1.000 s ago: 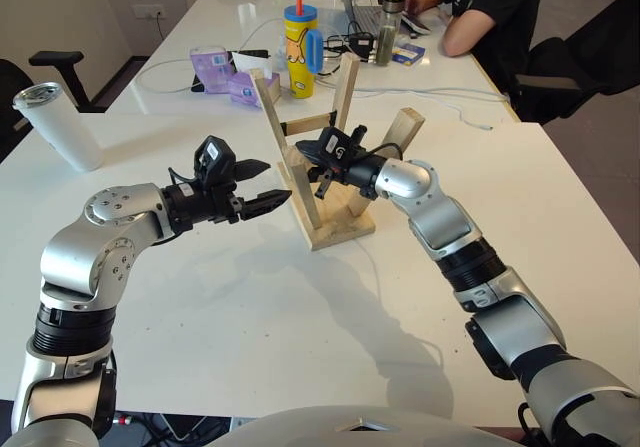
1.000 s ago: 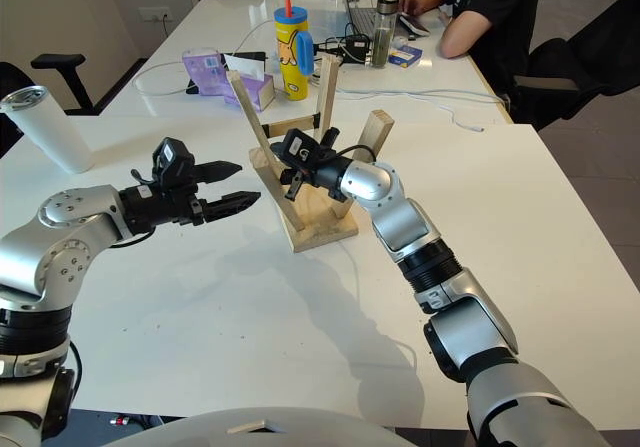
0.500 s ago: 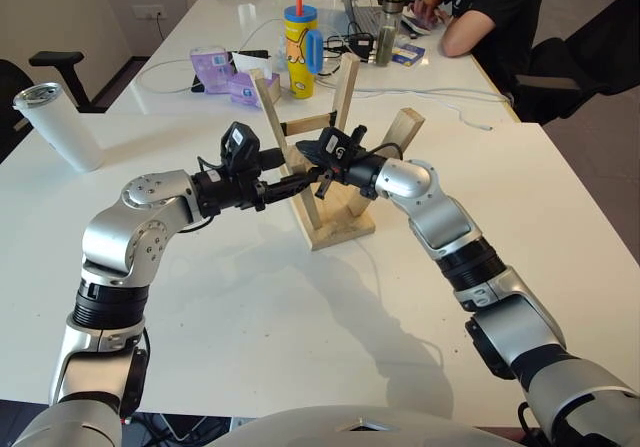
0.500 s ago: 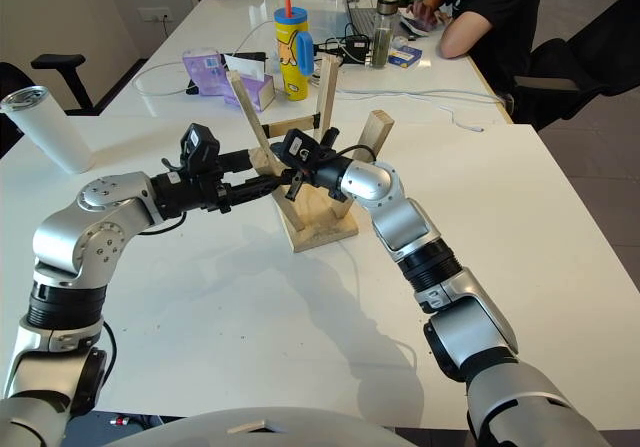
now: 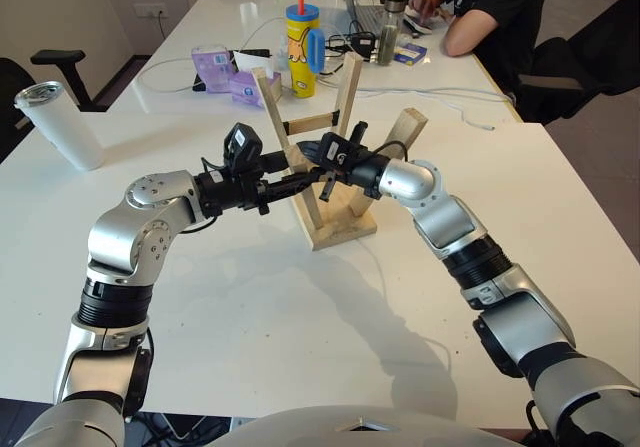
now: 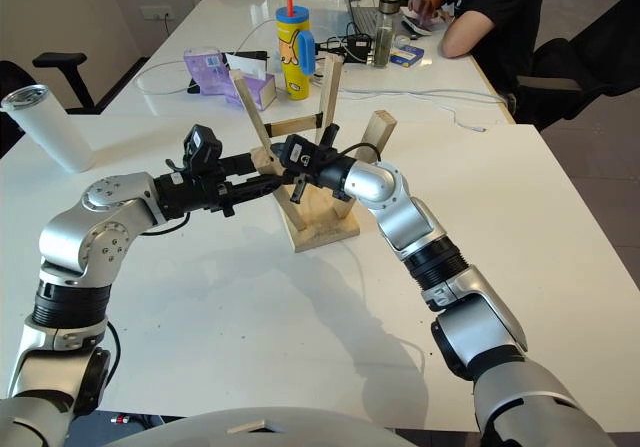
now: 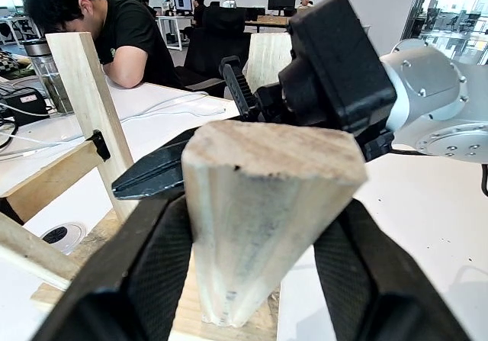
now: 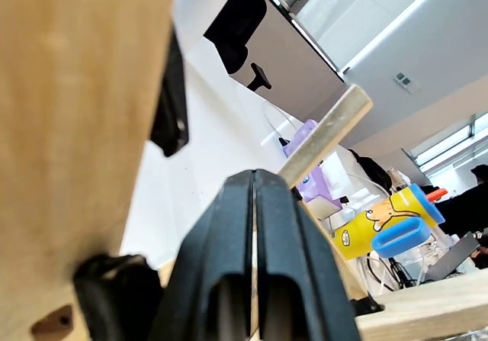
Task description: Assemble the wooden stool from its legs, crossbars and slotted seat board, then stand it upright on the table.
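**Holding one leg tight while the stool sits upside down**

Gripping is the left gripper's (image 5: pixel 296 179) job right now. The left wrist view shows its two black fingers (image 7: pixel 156 280) squeezed on both sides of one wooden leg (image 7: pixel 267 219), so that claw is clenched on the leg. I think it holds on so the leg cannot wobble or slip out of its slot.

The stool (image 5: pixel 330 182) is near the middle of the white table (image 5: pixel 250 317), a bit to the far side. It is upside down. The seat board (image 5: pixel 345 229) lies flat on the table and the legs point up and lean outward. A crossbar (image 5: pixel 312 124) joins the two tall legs at the far side.

The right gripper (image 5: pixel 322 172) comes in from the right and sits just beside the left one, close to the same leg. The right wrist view shows its fingers (image 8: pixel 229 265) pressed together with nothing between them. I think a closed claw is good for pushing or tapping wood into place.

Sitting on its seat keeps the stool steady while parts go in. It is not yet turned over onto its legs, so the job looks partly done.
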`<state>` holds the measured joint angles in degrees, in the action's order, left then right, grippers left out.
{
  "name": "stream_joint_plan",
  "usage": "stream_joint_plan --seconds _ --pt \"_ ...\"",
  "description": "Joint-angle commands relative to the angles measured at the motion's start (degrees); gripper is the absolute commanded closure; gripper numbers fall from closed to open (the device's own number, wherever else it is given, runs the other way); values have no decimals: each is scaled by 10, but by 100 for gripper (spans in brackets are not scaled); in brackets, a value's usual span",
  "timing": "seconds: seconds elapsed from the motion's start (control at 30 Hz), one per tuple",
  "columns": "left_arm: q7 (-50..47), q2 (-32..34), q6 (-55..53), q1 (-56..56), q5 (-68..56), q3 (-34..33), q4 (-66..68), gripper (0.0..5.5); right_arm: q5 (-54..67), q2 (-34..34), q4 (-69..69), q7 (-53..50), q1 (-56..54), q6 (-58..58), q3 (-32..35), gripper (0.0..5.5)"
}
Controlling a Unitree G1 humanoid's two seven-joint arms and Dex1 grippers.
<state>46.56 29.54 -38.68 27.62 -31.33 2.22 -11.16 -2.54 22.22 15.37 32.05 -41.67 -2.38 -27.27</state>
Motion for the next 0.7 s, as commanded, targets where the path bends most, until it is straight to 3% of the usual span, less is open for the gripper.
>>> stream_joint_plan --seconds 0.03,0.17,0.43,0.6,0.7 --pt "-11 4 -1 9 -7 -35 24 324 -173 141 199 85 220 49 -161 550" --pt "-21 -2 -1 14 -3 -38 27 324 -222 169 241 69 240 11 -194 550" --pt "-27 -3 -9 20 -7 -40 18 324 -278 160 362 0 293 -19 -232 550" --pt "-32 -5 -8 23 0 -31 9 324 -195 81 376 -118 251 -72 -130 550" --pt "-40 -8 -4 26 7 -30 11 324 -90 63 243 -105 193 -57 -41 550"
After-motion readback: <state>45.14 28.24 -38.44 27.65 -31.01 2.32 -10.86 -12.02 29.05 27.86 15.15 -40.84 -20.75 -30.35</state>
